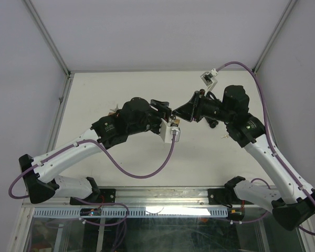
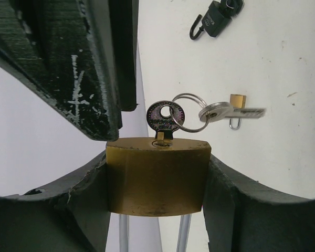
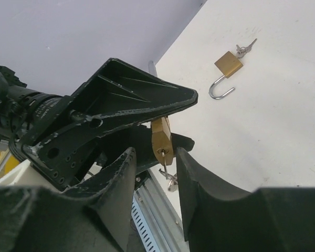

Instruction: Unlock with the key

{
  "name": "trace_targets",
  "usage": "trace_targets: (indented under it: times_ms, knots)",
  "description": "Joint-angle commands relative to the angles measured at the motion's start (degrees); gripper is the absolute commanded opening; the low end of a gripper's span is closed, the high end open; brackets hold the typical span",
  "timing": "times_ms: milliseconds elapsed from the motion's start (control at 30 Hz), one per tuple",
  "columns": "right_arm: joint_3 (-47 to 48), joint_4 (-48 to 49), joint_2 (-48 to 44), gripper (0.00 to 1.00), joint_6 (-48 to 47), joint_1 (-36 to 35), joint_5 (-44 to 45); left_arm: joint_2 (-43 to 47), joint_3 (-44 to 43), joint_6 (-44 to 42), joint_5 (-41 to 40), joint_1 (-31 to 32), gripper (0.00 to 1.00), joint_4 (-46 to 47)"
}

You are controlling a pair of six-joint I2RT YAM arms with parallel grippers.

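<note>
Now left end effector (image 2: 157, 173) clamps one brass padlock (image 2: 155, 186) of three; right end effector (image 3: 156, 156) gapes around its key (image 2: 165, 116).

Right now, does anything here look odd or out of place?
Nothing looks broken. One oddity: a spare brass padlock lies on the table with its shackle swung open and keys seemingly left in it.
</note>
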State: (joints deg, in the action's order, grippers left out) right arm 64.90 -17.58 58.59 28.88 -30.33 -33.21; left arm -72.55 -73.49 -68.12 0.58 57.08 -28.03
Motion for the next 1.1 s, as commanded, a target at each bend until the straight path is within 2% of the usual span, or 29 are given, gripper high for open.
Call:
trace_targets:
  times_ms: [0, 333, 367, 500, 567, 667, 800, 933, 1067]
  knots:
    - [0.5, 1.2, 0.4, 0.38, -1.6, -0.3, 0.9, 1.1, -4.3, 1.9, 1.2, 0.7, 0.0, 6.1]
    - [0.0, 1.1, 1.5, 0.28, -1.3, -0.8, -2.2, 1.1, -4.5, 2.3, 1.2, 0.7, 0.0, 5.7]
    - [0.0, 1.1, 1.5, 0.28, -1.3, -0.9, -2.4, 1.0, -4.6, 2.4, 1.3, 0.7, 0.0, 5.7]
    - [-0.2, 0.6, 0.8, 0.45, -2.1, -0.8, -4.4, 1.1, -4.5, 2.7, 1.4, 0.7, 0.0, 5.5]
    - [-0.2, -0.2, 0.5, 0.45, -2.7, -0.8, -5.4, 1.1, -4.5, 2.7, 1.4, 0.7, 0.0, 5.4]
    - [-0.3, -1.7, 0.2, 0.33, -3.4, -0.8, -4.2, 1.3, -4.4, 2.7, 1.3, 0.7, 0.0, 5.4]
    - [-0.3, -2.0, -0.1, 0.25, -3.8, -0.8, -3.3, 1.4, -4.3, 2.9, 1.3, 0.7, 0.0, 5.4]
    - [-0.4, -2.6, -0.1, 0.08, -4.0, -0.8, -2.8, 1.4, -4.2, 2.9, 1.2, 0.7, 0.0, 5.4]
    - [-0.6, -2.7, 0.3, 0.02, -3.4, -0.9, -2.8, 1.3, -4.5, 3.1, 1.1, 0.7, 0.0, 5.4]
